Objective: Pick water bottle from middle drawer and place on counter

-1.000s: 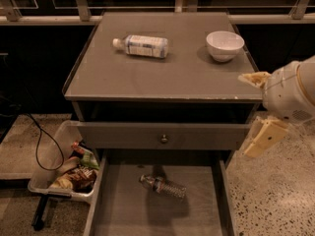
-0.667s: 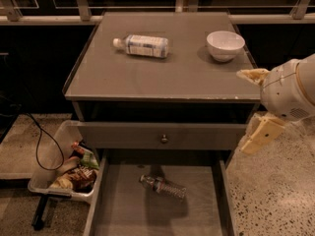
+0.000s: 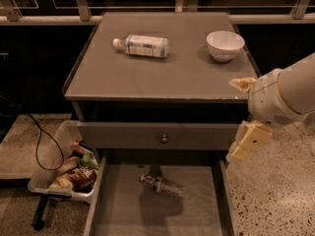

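Observation:
The water bottle (image 3: pixel 164 185), small, clear and ribbed with a reddish band, lies on its side on the floor of the open middle drawer (image 3: pixel 123 215), near its back. The counter (image 3: pixel 162 75) is the grey cabinet top above. My gripper (image 3: pixel 238 118) hangs at the cabinet's right front corner, level with the upper drawer front, above and to the right of the bottle. Its two yellowish fingers (image 3: pixel 250 140) stand wide apart and hold nothing.
On the counter lie a bottle with a wide white label (image 3: pixel 141 45) and a white bowl (image 3: pixel 225 45). A closed drawer front with a round knob (image 3: pixel 164 138) sits above the open drawer. A tray of snack packets (image 3: pixel 66 168) and a black cable (image 3: pixel 42 146) are on the floor at left.
My gripper has drifted slightly left, closer to the cabinet's right front corner. The water bottle has not moved.

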Available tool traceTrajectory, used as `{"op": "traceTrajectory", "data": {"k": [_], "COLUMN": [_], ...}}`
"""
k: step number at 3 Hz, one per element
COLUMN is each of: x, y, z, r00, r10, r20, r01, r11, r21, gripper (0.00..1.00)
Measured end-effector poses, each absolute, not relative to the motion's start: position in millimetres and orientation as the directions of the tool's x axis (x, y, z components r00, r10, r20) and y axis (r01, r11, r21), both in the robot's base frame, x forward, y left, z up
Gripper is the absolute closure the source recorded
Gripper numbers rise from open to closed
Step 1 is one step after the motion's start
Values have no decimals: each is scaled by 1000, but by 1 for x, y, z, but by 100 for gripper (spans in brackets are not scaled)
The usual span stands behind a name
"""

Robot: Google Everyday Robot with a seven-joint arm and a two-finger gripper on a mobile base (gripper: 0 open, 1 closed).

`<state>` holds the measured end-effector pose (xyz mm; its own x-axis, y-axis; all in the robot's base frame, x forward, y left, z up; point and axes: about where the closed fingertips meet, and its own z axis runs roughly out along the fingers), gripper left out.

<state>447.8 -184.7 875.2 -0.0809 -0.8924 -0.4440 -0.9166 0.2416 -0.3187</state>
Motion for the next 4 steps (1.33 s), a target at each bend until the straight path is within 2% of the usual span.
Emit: {"op": "traceTrajectory", "data": {"k": [3, 4], "x": [452, 451], "y": [-159, -158], "z": [707, 647], "r00": [-237, -232], "r10": [-865, -829], "r20": [-442, -509], "r01": [-926, -934], "r11": [339, 336], "r21": [-167, -123], "gripper": [0, 0]}}
